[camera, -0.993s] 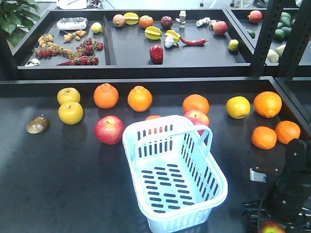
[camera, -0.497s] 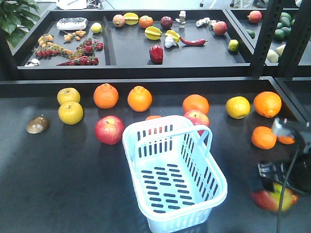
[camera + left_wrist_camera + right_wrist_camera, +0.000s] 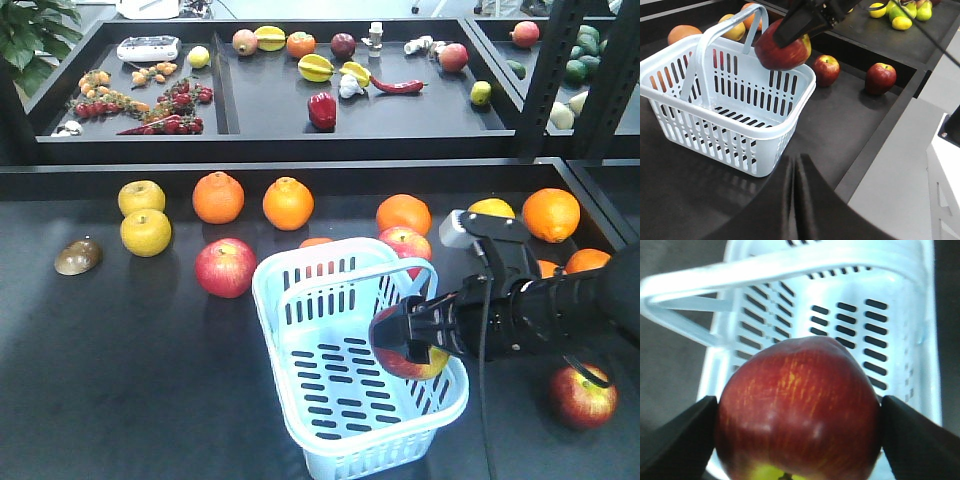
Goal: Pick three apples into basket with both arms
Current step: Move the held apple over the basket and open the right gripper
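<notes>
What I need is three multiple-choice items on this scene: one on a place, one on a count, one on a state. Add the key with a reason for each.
1. Where is the held apple?
A) above the basket
B) on the table left of it
C) in the back tray

2. How many apples lie inside the basket?
A) three
B) one
C) none

3. What is the right end effector doing?
A) open and empty
B) shut on the held apple
C) shut on an orange

Key:
1 A: the front view shows it hanging over the basket's right side.
2 C: the left wrist view shows only bare slotted floor.
3 B: its fingers press both sides of the apple in the right wrist view.
</notes>
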`<state>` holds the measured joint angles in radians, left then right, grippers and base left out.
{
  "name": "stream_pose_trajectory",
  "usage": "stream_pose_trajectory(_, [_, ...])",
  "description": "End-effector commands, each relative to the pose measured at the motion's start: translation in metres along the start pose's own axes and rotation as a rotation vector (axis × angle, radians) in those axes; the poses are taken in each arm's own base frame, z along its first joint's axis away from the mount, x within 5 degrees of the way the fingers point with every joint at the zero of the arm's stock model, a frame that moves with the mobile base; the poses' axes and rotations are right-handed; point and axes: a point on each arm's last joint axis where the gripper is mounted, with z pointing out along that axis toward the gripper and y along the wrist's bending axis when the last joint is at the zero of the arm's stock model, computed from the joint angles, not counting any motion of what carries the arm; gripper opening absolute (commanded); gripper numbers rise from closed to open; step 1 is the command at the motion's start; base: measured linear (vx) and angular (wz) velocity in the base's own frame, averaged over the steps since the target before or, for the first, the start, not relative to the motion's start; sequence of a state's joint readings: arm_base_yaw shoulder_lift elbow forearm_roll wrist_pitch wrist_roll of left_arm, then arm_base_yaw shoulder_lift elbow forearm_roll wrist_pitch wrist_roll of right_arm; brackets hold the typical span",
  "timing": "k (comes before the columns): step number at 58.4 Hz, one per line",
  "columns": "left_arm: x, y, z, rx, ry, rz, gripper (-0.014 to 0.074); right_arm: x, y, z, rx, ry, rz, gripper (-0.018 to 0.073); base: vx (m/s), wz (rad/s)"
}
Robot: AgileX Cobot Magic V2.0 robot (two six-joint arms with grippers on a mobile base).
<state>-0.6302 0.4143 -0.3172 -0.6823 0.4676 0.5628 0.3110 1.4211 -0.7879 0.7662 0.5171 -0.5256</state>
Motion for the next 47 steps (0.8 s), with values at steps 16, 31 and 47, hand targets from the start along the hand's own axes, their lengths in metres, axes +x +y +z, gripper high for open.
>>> stream_pose_trajectory(16, [-0.012, 0.001, -0.001, -0.017, -0.067, -0.027, -0.0006, -0.023, 0.005, -0.009, 0.008, -0.120, -0.072, 0.0603, 0.00, 0.00])
stream_pose_trajectory(31, [-0.012, 0.001, -0.001, -0.017, -0.067, -0.027, -0.0006, -0.023, 0.006, -0.009, 0.005, -0.116, -0.073, 0.0585, 0.00, 0.00])
stream_pose_trajectory(47, [-0.012, 0.001, -0.001, -0.017, -0.067, -0.027, -0.0006, -0.019, 0.013, -0.025, -0.018, -0.110, -0.124, 0.0270, 0.00, 0.00])
